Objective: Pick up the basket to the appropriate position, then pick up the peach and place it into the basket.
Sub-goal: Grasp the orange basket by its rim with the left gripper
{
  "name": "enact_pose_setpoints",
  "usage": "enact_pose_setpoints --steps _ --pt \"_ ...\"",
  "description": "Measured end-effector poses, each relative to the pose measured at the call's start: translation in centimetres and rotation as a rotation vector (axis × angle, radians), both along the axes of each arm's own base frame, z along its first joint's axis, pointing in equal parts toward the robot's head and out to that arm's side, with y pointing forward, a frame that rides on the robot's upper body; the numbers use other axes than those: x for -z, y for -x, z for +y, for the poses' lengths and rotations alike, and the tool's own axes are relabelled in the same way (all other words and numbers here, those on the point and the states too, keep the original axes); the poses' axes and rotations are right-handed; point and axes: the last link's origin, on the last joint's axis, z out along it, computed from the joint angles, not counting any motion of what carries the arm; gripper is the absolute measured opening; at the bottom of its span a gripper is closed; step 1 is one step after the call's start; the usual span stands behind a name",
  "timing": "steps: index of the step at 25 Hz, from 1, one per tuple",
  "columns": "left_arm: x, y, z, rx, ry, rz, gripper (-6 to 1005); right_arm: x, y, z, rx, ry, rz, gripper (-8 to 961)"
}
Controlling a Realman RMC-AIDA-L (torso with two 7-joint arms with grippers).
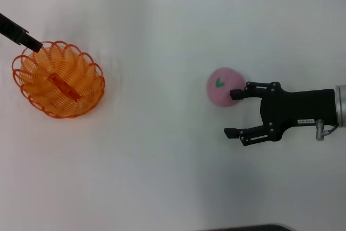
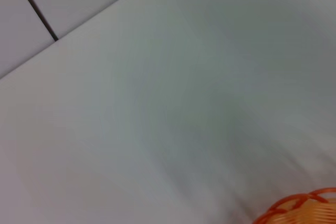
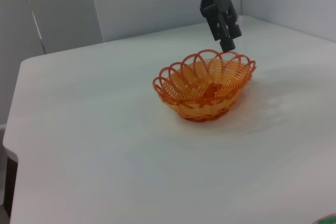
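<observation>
Two things on the white table [image 1: 162,177]: basket [image 1: 58,79] far on the robot's left, peach [image 1: 224,87] over on the right, well apart. Basket sits upright, orange wire w/ looped rim, flat orange strip across its bottom. Left gripper [image 1: 30,41] comes in from the left edge, tip right at the basket's far rim; in the right wrist view it [image 3: 226,35] hangs just above the rim loops of the basket [image 3: 205,85]. Its fingers are apart; can't tell if they touch the wire. Left wrist view gives only a bit of rim [image 2: 302,211] and bare table.

Right gripper [image 1: 233,113] lies low beside the peach, fingers spread wide, nothing held. One fingertip [image 1: 237,94] touches or nearly touches the peach's side; the other is clear of it, nearer the robot. Peach is pink w/ a small green leaf mark on top. Small white label on the right gripper body, too tiny to read.
</observation>
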Motion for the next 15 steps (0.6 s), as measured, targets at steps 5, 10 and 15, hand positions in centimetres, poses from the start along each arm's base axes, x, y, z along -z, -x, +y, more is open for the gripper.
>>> enact_pose_setpoints --steps 5,10,15 --pt "0.8 0.8 0.0 -0.001 0.001 0.014 695 0.0 0.0 0.0 0.001 0.000 0.000 947" --pt "1.9 1.6 -0.4 -0.007 0.024 0.036 697 0.0 0.0 0.0 0.001 0.000 0.000 947" --pt "2.2 1.8 -0.5 -0.010 0.029 0.038 699 0.0 0.0 0.0 0.001 0.000 0.000 947"
